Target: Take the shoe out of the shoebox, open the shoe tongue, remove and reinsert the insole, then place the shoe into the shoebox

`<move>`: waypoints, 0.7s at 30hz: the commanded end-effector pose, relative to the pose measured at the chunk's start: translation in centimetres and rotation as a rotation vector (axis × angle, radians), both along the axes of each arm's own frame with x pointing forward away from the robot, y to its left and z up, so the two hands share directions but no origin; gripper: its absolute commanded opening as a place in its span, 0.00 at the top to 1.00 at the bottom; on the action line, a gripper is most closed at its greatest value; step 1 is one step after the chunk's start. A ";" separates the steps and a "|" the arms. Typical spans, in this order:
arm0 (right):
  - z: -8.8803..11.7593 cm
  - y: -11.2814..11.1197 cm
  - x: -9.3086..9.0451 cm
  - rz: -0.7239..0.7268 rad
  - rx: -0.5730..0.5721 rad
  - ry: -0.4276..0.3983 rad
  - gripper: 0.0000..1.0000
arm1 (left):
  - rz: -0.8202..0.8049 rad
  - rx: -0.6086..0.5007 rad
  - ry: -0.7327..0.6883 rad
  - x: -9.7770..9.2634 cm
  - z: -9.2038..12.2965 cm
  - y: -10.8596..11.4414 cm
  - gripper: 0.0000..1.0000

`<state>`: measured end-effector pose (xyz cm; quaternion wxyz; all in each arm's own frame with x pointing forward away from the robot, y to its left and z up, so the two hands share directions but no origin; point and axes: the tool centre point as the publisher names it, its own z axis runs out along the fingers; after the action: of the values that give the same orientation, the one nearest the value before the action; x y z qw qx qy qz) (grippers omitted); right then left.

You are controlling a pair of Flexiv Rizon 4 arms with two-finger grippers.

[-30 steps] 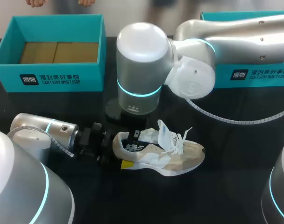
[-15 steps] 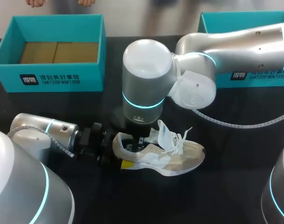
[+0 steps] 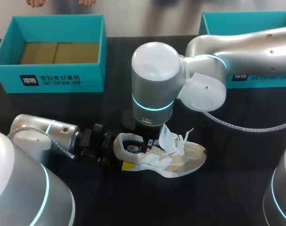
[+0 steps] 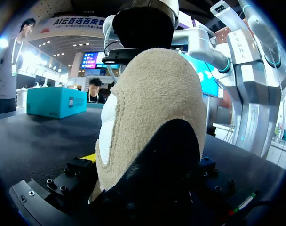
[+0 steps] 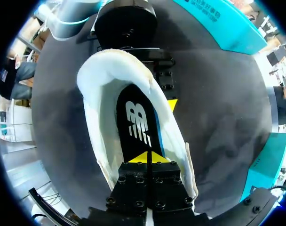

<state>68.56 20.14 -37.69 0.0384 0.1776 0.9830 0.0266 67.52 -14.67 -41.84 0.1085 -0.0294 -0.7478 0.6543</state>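
Observation:
A beige and white shoe [image 3: 180, 160] lies on its sole on the black table, toe to the right, with its tongue [image 3: 165, 136] pulled up. My left gripper [image 3: 120, 153] has come in low at the heel, and the heel [image 4: 152, 108] fills the gap between its fingers [image 4: 75, 172], touching both. My right gripper [image 3: 146, 142] hangs straight down into the shoe's opening. In the right wrist view its yellow tips [image 5: 147, 157] are pressed together just over the black insole [image 5: 136, 122], inside the white collar [image 5: 100, 94]. Whether the tips touch the insole is not visible.
An open teal shoebox [image 3: 53, 80] stands at the back left of the table, with brown card in its bottom. A second teal box [image 3: 256, 75] stands at the back right, partly behind my right arm. Bare black table lies in front of the shoe.
My right arm has moved right and toward the front, carrying its shut gripper from the heel collar deeper into the opening near the tongue. The left arm and the shoe have stayed put.

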 end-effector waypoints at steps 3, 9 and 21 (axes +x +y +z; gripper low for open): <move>0.5 -2.0 -0.4 -0.021 0.004 -0.023 1.00 | 0.002 0.000 0.000 -0.1 0.1 0.0 1.00; 0.4 -2.7 0.0 -0.016 0.013 -0.004 1.00 | 0.002 0.000 0.000 -0.1 0.1 0.0 1.00; -0.5 -2.0 1.1 0.039 0.025 0.051 0.60 | 0.002 0.000 0.000 -0.1 0.1 0.0 1.00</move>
<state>69.21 17.72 -37.49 0.0175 0.1623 0.9860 0.0346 67.55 -14.66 -41.84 0.1085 -0.0290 -0.7480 0.6542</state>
